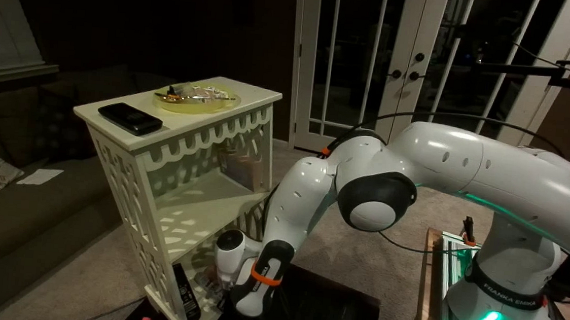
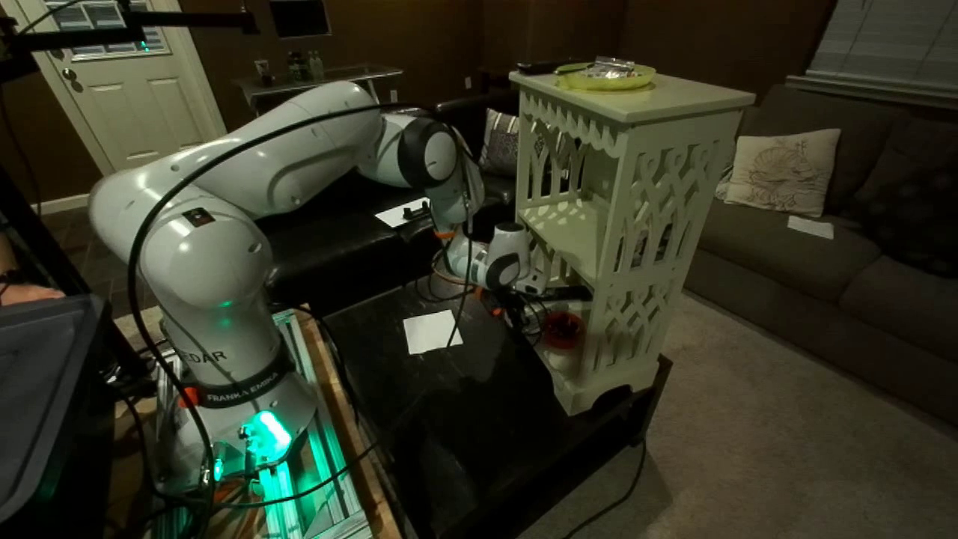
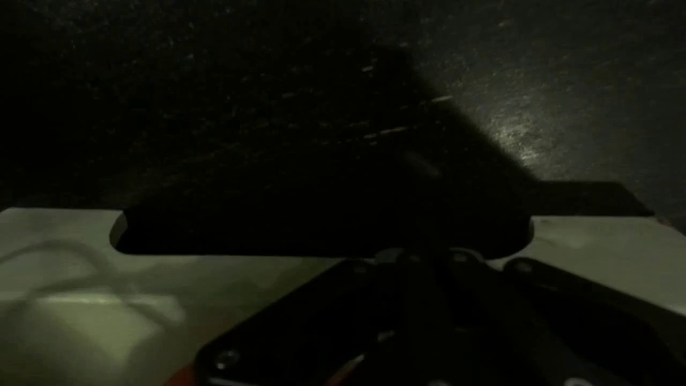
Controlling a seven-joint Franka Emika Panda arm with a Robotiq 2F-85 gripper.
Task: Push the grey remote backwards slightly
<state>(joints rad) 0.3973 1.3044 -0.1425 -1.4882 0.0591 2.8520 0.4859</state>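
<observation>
A black two-fingered metal claw comes up from the bottom of the wrist view; its fingers look pressed together, though deep shadow hides their tips. It points down at the open front of a cream-painted wooden cabinet with cut-out lattice sides, over the arched base board.

Near the claw, in an exterior view, a long, slim, dark grey remote with rows of buttons slants in the lower compartment, just beside the front post on the view's left. The wrist of the white jointed arm covers most of the claw there, so I cannot tell whether claw and remote touch.

A round-rimmed red vessel is in the lower compartment too. Cabinet and claw are above a scuffed black table, with a square sheet of white paper on it.

Higher up, on the cabinet's top, are an oblong black device and a shallow yellow-green dish holding crumpled silver foil.

Farther off are a brown-grey fabric sofa and white-framed glass doors.
</observation>
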